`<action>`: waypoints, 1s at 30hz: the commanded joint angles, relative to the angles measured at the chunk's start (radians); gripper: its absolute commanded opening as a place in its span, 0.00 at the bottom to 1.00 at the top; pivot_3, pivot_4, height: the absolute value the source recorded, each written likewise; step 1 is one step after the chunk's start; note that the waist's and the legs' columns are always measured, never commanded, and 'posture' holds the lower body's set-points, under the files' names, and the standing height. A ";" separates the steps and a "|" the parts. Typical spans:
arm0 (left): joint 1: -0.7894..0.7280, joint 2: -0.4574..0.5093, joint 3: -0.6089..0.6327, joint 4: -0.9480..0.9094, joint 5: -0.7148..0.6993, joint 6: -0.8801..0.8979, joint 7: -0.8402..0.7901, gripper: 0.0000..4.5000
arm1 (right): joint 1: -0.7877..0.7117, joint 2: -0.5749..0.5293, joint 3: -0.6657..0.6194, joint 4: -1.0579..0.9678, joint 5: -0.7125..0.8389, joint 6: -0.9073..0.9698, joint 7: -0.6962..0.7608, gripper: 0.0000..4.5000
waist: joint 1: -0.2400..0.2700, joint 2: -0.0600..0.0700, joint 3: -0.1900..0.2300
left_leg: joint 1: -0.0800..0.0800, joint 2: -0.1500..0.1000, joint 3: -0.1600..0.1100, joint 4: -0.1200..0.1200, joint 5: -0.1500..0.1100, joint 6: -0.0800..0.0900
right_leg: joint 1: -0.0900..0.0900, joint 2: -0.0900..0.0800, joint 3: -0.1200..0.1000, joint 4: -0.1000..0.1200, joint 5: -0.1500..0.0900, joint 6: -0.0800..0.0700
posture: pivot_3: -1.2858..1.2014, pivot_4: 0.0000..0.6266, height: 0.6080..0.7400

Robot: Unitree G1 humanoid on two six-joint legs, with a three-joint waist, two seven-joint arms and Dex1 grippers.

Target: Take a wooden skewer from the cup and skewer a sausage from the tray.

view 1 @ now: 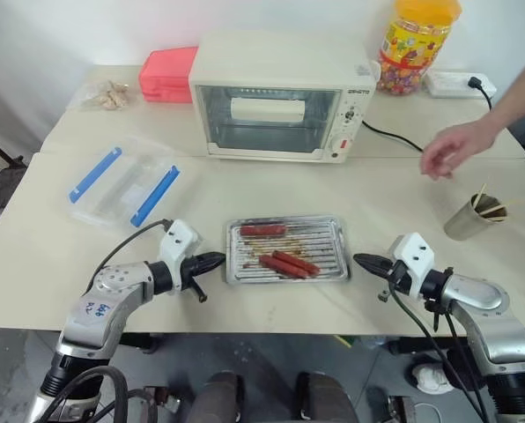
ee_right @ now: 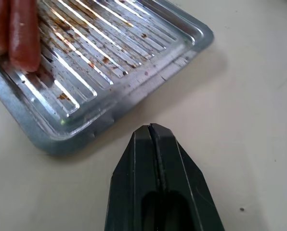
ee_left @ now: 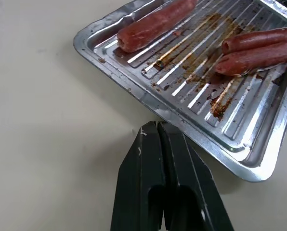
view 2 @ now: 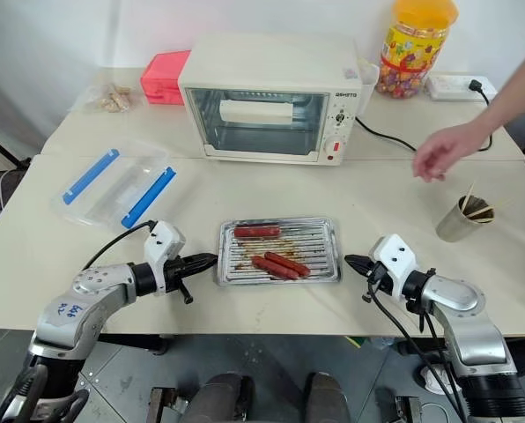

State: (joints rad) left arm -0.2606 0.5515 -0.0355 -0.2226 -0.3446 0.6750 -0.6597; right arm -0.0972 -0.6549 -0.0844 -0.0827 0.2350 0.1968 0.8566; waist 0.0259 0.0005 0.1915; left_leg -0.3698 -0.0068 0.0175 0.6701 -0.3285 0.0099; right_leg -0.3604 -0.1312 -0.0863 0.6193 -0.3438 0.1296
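I see the cup (view 1: 470, 218) with wooden skewers (view 1: 484, 204) at the desk's (view 1: 386, 189) far right, a person's hand (view 1: 450, 150) hovering just above it. The tray (view 1: 333, 267) sits centre front, holding three sausages (view 1: 283, 262). My left gripper (view 1: 220, 259) and right gripper (view 1: 358, 259) flank it, jaws pressed together, empty, pointing at its ends.

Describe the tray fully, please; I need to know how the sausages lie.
The tray is a shallow rectangular silver metal pan with rounded corners and a ribbed bottom streaked with brown grease. It lies flat on the table's near middle, in front of the toaster oven. Three sausages rest inside: one alone toward the back, two side by side, touching, nearer the front. My left gripper's fingertips are right at its left edge.
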 commanded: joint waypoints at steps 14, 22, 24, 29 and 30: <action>0.023 0.007 0.039 -0.051 0.004 -0.035 -0.017 0.01 | 0.030 -0.054 -0.091 -0.023 0.025 -0.012 -0.011 0.00 | -0.003 0.000 0.000 | 0.000 0.000 0.000 0.000 0.000 0.000 | 0.000 0.000 0.000 0.000 0.000 0.000 | 0.52 0.24 1.00; 0.380 0.062 0.352 -0.182 -0.086 -0.206 -0.104 0.01 | 0.162 -0.035 -0.234 -0.084 0.235 -0.062 0.131 0.00 | -0.003 0.000 0.000 | 0.001 0.001 0.000 -0.002 0.000 0.000 | 0.000 0.000 0.000 -0.001 0.000 0.000 | 0.52 0.24 1.00; 0.465 0.066 0.424 -0.182 -0.110 -0.283 -0.162 0.00 | 0.185 -0.026 -0.246 -0.100 0.287 -0.073 0.176 0.07 | -0.003 0.000 0.000 | 0.001 0.001 0.000 -0.002 0.000 0.000 | 0.001 0.000 0.000 -0.003 0.000 0.000 | 0.52 0.24 1.00; 0.587 0.082 0.512 -0.153 -0.131 -0.409 -0.267 0.04 | 0.241 -0.025 -0.186 -0.193 0.358 -0.071 0.287 0.41 | 0.001 0.000 0.000 | 0.001 0.001 -0.002 -0.002 0.000 0.000 | 0.003 -0.002 0.006 -0.009 0.000 0.000 | 0.52 0.24 1.00; 0.601 0.087 0.524 -0.146 -0.133 -0.424 -0.283 0.08 | 0.250 -0.024 -0.170 -0.211 0.360 -0.074 0.303 0.48 | 0.000 0.000 0.000 | 0.001 0.001 -0.003 -0.002 0.000 0.000 | 0.003 -0.002 0.007 -0.009 0.000 0.000 | 0.52 0.24 1.00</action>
State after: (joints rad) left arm 0.3236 0.6224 0.4435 -0.3681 -0.4530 0.2959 -0.9054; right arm 0.1343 -0.6871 -0.2744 -0.2377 0.5699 0.1475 1.1203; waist 0.0261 0.0008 0.1916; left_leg -0.3689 -0.0055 0.0149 0.6680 -0.3291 0.0101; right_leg -0.3574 -0.1335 -0.0795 0.6100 -0.3438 0.1294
